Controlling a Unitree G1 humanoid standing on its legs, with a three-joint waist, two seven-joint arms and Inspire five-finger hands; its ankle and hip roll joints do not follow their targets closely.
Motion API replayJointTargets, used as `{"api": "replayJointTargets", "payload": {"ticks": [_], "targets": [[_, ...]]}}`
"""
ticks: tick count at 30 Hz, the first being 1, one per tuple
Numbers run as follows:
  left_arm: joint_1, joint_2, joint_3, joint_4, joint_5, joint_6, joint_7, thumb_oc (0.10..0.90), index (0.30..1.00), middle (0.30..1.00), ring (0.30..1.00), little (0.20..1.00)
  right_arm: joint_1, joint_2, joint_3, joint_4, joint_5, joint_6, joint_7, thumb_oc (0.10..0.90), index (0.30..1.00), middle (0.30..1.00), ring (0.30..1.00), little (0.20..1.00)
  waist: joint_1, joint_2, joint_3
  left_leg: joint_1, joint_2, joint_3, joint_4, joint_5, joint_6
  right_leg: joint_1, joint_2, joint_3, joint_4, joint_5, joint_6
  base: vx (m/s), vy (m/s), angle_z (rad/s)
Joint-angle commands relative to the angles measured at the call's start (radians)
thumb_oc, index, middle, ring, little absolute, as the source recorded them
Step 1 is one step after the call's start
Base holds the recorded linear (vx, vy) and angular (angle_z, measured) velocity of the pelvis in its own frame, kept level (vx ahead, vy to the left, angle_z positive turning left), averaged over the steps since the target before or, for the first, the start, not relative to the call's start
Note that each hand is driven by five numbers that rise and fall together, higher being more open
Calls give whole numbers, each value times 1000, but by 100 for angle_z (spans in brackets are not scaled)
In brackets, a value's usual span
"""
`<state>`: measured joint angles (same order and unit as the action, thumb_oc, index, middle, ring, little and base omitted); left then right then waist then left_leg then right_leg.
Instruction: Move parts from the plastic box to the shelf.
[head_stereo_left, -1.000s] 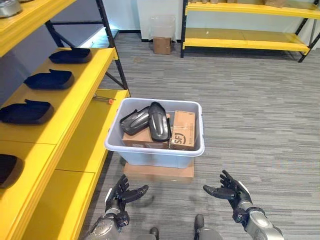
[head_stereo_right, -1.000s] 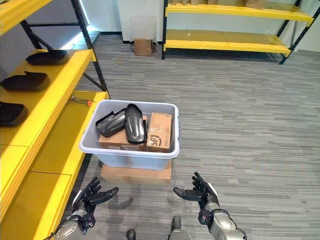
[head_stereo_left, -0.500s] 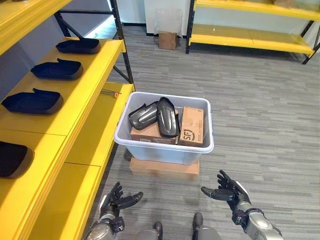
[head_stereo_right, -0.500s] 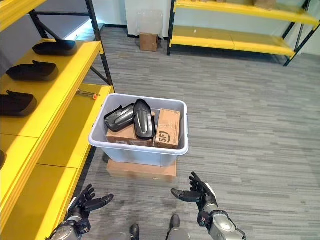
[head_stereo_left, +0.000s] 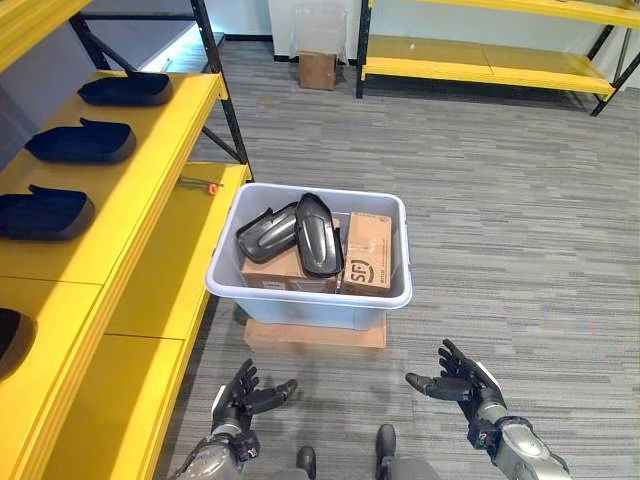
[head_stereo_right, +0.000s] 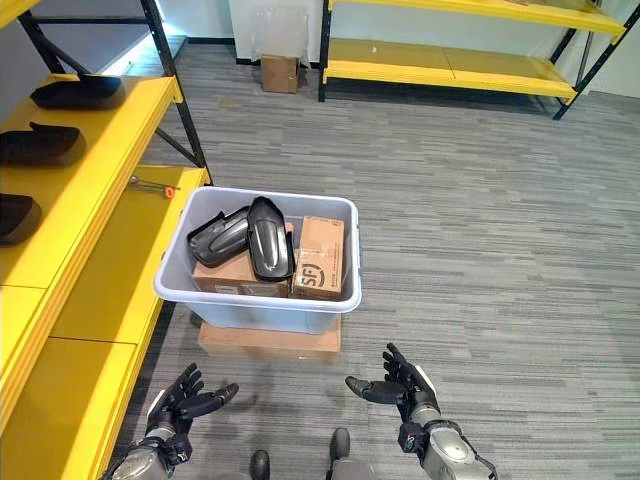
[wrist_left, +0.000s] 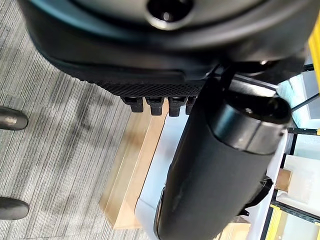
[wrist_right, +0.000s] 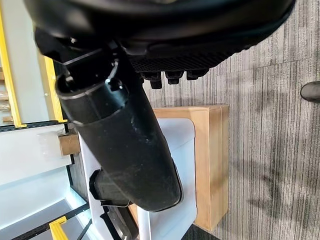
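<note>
Grey plastic box (head_stereo_left: 225, 285) sits on a flat cardboard slab (head_stereo_left: 315, 333) on the carpet, pushed right up beside the edge of the low yellow shelf (head_stereo_left: 160, 290). My guess is the slab is there to lift the box a bit and the spot is picked so the trip to the shelf stays short.

Inside the box there are two dark curved parts. One (head_stereo_left: 266, 233) lies toward the shelf-side wall, the other (head_stereo_left: 318, 234) leans against it nearer the middle, and both rest on top of a flat cardboard box (head_stereo_left: 290, 272). A second cardboard box (head_stereo_left: 368, 255) stands on edge against the wall away from the shelf. So the parts sit high and easy to reach, not buried at the bottom.

Up on the higher yellow shelf board (head_stereo_left: 150, 150) there's a row of similar dark parts (head_stereo_left: 78, 143) spaced along it, so I'd say some of the job is already done and the two in the box are what's left.

Both hands are low, in front of the near wall of the box and well short of it. Left hand (head_stereo_left: 245, 394) and right hand (head_stereo_left: 462, 377) have their fingers spread loose, thumbs pointing inward, holding nothing. Looks like a ready pose before reaching in.
</note>
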<state>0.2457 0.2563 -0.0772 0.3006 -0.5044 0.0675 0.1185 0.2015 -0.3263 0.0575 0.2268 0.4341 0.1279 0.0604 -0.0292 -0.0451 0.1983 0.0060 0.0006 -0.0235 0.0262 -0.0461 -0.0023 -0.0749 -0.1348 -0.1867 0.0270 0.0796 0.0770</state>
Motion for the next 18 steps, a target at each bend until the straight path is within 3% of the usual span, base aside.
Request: {"api": "replayJointTargets", "payload": {"ticks": [1,5,7,8,9,11,12,14,16,17,18], "targets": [[-22,46,36,-117,12,-54,-8,900,1000,1000,1000,1000,-33,-39,-32,-110,20,-77,13,900,1000,1000,1000,1000,1,-8,-26,41,56,25,59,-103,-24,-30,-43,39,70,-97,82,35,-106,17],[-29,46,38,-118,7,-54,-3,900,1000,1000,1000,1000,-40,-46,-27,-113,14,-79,14,900,1000,1000,1000,1000,-3,1,-28,60,83,24,40,-91,-39,-42,-25,38,113,-133,70,36,-119,4],[-38,37,41,-117,-7,-60,-2,900,1000,1000,1000,1000,-28,-58,-38,-111,11,-86,16,900,1000,1000,1000,1000,-9,5,-31,50,119,17,112,-56,-75,-33,11,41,130,-174,38,88,-274,2],[-38,36,41,-117,-7,-60,-2,900,1000,1000,1000,1000,-28,-58,-38,-111,11,-86,16,900,1000,1000,1000,1000,-10,6,-31,48,120,16,116,-58,-76,-32,12,40,129,-174,37,56,-199,7],[-39,31,40,-116,-11,-61,-6,900,1000,1000,1000,1000,-22,-64,-41,-108,13,-87,16,900,1000,1000,1000,1000,-9,3,-27,7,124,8,203,-21,-88,-14,21,38,119,-180,24,-8,-162,5],[-51,24,30,-114,-29,-65,-7,900,1000,1000,1000,1000,-15,-80,-53,-108,32,-96,14,900,1000,1000,1000,1000,8,-16,22,-140,107,-31,501,89,-101,26,31,29,107,-191,-20,-63,-330,33],[-51,18,28,-118,-37,-64,-10,900,1000,1000,1000,1000,-13,-95,-56,-108,33,-96,10,900,1000,1000,1000,1000,22,-37,54,-209,89,-54,600,120,-87,41,36,15,110,-210,-40,-37,-302,79],[-49,16,27,-122,-37,-63,-11,900,1000,1000,1000,1000,-13,-97,-59,-105,34,-95,7,900,1000,1000,1000,1000,25,-38,58,-236,100,-53,593,119,-82,45,38,13,114,-220,-41,45,-111,33],[-38,12,34,-129,-41,-58,-3,900,1000,1000,1000,1000,-6,-91,-69,-101,42,-91,-2,900,1000,1000,1000,1000,30,-41,59,-277,193,-48,479,156,-86,60,36,18,123,-245,-38,154,1,-10],[-34,15,35,-131,-40,-57,1,900,1000,1000,1000,1000,-6,-86,-69,-99,48,-94,-6,900,1000,1000,1000,1000,32,-34,53,-258,242,-54,349,184,-97,66,41,21,127,-262,-28,336,167,-11],[-33,16,36,-126,-32,-56,5,900,1000,1000,1000,1000,-6,-83,-64,-90,49,-95,-12,900,1000,1000,1000,1000,36,-5,43,-238,324,-69,91,252,-119,71,55,44,152,-291,-13,382,218,-20]]}}
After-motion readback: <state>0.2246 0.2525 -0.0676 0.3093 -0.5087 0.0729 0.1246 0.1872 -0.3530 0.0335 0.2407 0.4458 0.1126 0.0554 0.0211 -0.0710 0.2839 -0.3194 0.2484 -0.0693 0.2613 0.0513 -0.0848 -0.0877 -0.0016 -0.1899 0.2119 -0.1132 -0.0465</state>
